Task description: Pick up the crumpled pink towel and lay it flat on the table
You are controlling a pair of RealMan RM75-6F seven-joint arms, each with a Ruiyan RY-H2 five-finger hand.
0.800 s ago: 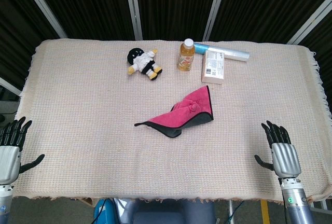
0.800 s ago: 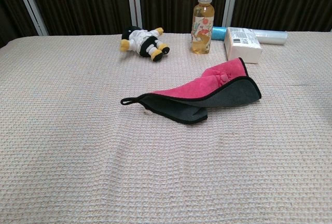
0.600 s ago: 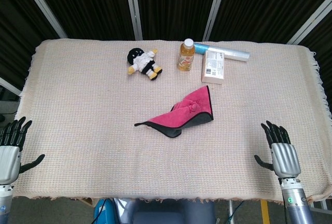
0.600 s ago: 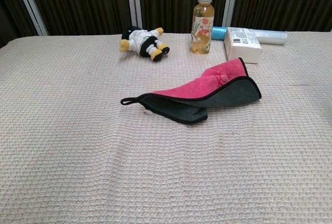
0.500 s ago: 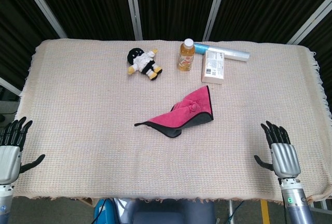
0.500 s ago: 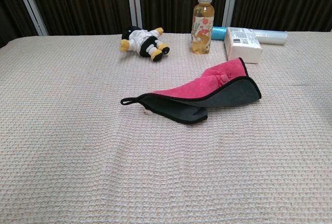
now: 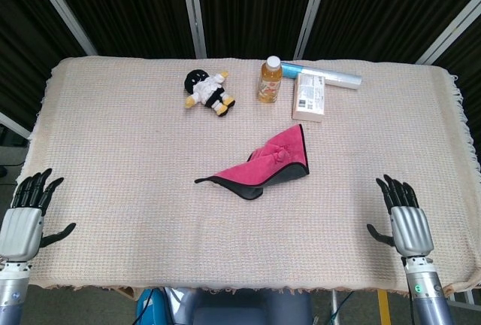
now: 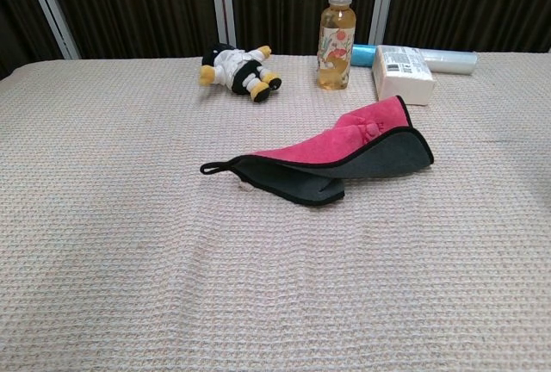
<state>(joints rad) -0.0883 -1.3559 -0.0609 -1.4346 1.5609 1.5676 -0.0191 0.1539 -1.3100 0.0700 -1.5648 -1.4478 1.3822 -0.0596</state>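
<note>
Head view: left hand (image 7: 25, 223) at the table's near-left corner, right hand (image 7: 406, 220) near the near-right corner; both empty, fingers spread, palms down. Pink towel (image 7: 264, 162) lies folded mid-table, untouched. Along the far edge: plush doll (image 7: 207, 91), juice bottle (image 7: 270, 80), white box (image 7: 310, 97).

Chest view: no hands visible. Towel (image 8: 344, 156) shows a grey underside on the beige woven tablecloth (image 8: 129, 217); dark curtains behind.
</note>
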